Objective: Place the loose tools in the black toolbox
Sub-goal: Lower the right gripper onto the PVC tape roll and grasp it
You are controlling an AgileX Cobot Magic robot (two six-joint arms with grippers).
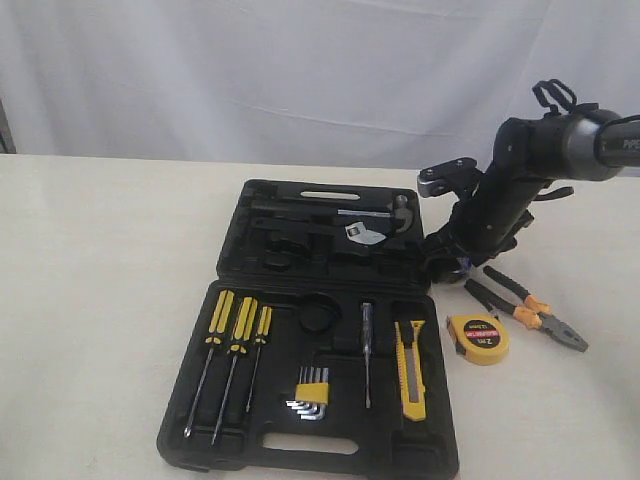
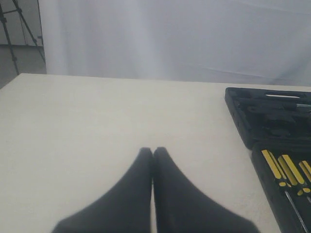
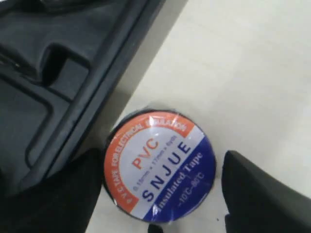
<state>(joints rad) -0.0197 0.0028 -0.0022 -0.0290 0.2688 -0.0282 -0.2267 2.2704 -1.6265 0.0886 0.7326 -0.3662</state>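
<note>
Your right gripper (image 3: 160, 199) stands open on either side of the tape roll (image 3: 159, 174), which lies flat on the table (image 1: 100, 300) just beside the toolbox (image 1: 300, 445), off its right edge. The tape measure (image 1: 477, 338) and pliers (image 1: 525, 308) also lie to the right of the toolbox, and the utility knife (image 1: 409, 370) sits inside it. Your left gripper (image 2: 153, 155) is closed, out to the left of the toolbox.

On my screens I see a pale cream table (image 1: 100, 250) with a matte top, running back to a white cloth curtain (image 1: 250, 70) that hangs in soft folds across the whole rear. The light is even and diffuse, with only faint shadows. In the left wrist view, thin dark tripod legs (image 2: 8, 34) stand beyond the table's far corner, against a greyer patch of room.
</note>
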